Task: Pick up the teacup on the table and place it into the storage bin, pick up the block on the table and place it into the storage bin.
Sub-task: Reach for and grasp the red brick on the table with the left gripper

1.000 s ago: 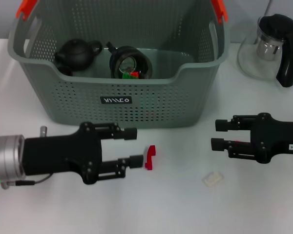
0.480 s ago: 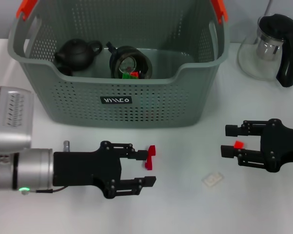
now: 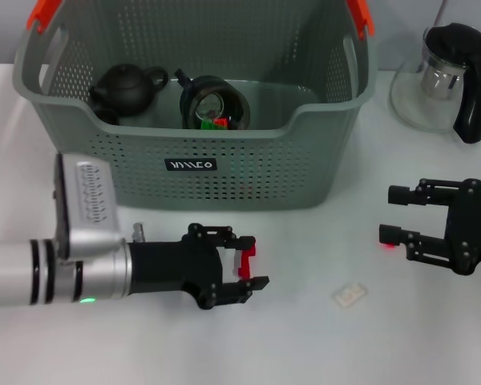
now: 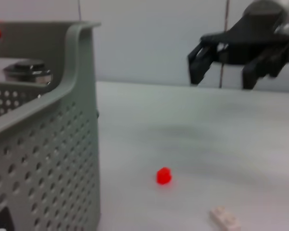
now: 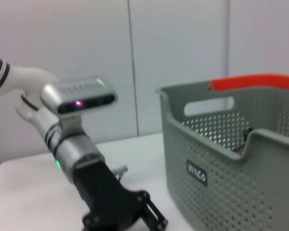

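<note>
The storage bin (image 3: 248, 172) stands at the back centre and also shows as the storage bin (image 5: 231, 149) in the right wrist view. A dark teacup (image 3: 215, 103) lies inside it with small red and green pieces in it. A red block (image 3: 246, 258) lies on the table in front of the bin. My left gripper (image 3: 245, 261) is open, low over the table, one finger on each side of this block. My right gripper (image 3: 387, 214) hangs open and empty at the right; the left wrist view shows it as the right gripper (image 4: 224, 72).
A black teapot (image 3: 128, 87) sits in the bin's left part. A glass pot with a black handle (image 3: 449, 80) stands at the back right. A beige block (image 3: 350, 294) lies between the arms. A small red piece (image 3: 385, 245) sits under my right gripper.
My left arm has reached right and down, bringing its open fingers around the red block. My right gripper has drawn back to the right, still partly covering the small red piece.
</note>
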You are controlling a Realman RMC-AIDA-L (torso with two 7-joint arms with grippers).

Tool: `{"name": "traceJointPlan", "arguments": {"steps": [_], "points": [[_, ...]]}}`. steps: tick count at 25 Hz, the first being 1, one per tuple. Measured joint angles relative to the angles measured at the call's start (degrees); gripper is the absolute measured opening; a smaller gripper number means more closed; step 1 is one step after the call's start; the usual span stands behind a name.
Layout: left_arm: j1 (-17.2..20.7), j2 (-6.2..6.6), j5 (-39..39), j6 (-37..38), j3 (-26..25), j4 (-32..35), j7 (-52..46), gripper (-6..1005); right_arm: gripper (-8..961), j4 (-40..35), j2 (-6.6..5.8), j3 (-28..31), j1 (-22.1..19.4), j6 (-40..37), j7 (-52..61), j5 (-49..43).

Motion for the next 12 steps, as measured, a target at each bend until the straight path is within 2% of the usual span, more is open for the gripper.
{"name": "traceJointPlan", "arguments": {"steps": [8,11,12], "points": [[-1.9,0.27,0.8,-4.6,0.0,-1.6,-1.4,604,592,0.0,0.43,0.3,0.0,-0.1,0.3,-0.2],[-1.6,0.37,1.2,-4.7,0.1,-1.3,-2.0,606,592,0.1,0.43,0.3,0.0,-0.1,0.4,-0.3],[-0.2,0.38,1.5,-5.2,0.0,-0.1,-1.6,607,592,0.1,0.43,0.3,0.0,-0.1,0.4,-0.3]]}}
